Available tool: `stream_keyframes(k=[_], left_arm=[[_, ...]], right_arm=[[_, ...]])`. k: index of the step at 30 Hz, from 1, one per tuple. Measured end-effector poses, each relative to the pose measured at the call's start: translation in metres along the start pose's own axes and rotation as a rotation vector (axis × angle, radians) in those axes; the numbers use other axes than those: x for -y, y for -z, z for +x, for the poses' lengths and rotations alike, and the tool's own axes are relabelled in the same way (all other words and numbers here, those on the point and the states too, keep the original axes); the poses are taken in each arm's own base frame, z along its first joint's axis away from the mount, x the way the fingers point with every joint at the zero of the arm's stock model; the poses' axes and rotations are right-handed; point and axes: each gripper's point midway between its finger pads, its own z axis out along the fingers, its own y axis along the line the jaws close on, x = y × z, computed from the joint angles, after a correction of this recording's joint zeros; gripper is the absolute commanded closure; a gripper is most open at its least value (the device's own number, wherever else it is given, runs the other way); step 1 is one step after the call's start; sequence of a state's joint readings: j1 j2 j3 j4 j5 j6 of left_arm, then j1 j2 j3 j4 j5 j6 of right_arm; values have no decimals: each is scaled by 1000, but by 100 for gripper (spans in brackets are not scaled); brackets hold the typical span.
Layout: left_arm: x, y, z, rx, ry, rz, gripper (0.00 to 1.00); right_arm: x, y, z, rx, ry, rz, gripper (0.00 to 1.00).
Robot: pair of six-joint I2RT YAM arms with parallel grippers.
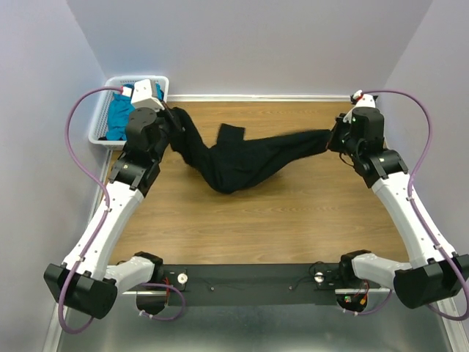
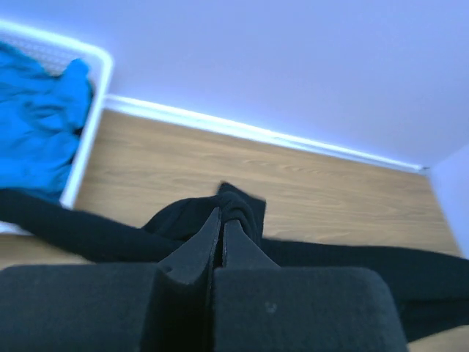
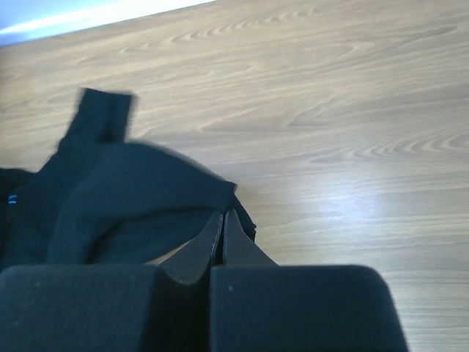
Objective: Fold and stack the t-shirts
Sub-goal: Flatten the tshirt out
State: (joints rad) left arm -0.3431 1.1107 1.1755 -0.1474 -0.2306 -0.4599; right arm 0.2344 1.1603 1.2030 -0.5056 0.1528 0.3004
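1. Because a tee has to be spread flat before it can be folded, the left gripper (image 2: pixel 222 214) is pressed together on a bunched fold of the black t-shirt (image 2: pixel 95 233). The cloth is humped right at its fingertips.
2. The right gripper (image 3: pixel 222 218) is likewise pinching an edge of the same shirt. The fabric falls away to its left, and bare bench (image 3: pixel 352 132) lies ahead and to its right.
3. The two arms hold opposite ends, so the shirt runs between them as a twisted band that sags above the bench midway. I judge this to be a pull to open it out, with the fold itself not yet begun.
4. Ahead and to the left of the left gripper sits the white basket (image 1: pixel 97 137). The teal t-shirt (image 1: pixel 117 117) is heaped inside it, apparently waiting its turn.
5. Only the overhead view shows the whole span of the shirt and the twist in it; each wrist view catches just its own end.
6. The wrist views show closed fingertips biting cloth more closely, but from above both grips can be seen too. The right wrist view also shows a tiny light-blue mark at the shirt's far left, too small to read.
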Motion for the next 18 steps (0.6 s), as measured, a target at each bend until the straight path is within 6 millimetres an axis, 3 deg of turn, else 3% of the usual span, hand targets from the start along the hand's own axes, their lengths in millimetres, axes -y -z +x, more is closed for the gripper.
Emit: stream_keyframes(k=[3, 6, 8, 11, 13, 14, 16, 18], left_arm=[[-26, 4, 2, -22, -27, -81, 100], [-50, 13, -8, -22, -62, -165, 100], [-57, 23, -31, 19, -85, -205, 100], [-52, 41, -77, 116, -103, -229, 100], [-45, 59, -117, 207, -118, -234, 100], [-44, 63, -126, 229, -120, -237, 100], [-34, 82, -161, 313, -123, -217, 100], [-20, 91, -181, 358, -113, -166, 100]], right_arm=[[-6, -2, 9, -30, -3, -37, 99], [-24, -8, 29, -106, -17, -141, 99], [-37, -15, 49, -175, -37, -210, 99], [-56, -22, 97, -316, -44, -284, 94], [-78, -21, 133, -420, -19, -338, 64], [-89, -19, 150, -468, -4, -363, 49], [-104, -13, 168, -519, 16, -397, 19], [-114, -6, 175, -533, 38, -422, 9]])
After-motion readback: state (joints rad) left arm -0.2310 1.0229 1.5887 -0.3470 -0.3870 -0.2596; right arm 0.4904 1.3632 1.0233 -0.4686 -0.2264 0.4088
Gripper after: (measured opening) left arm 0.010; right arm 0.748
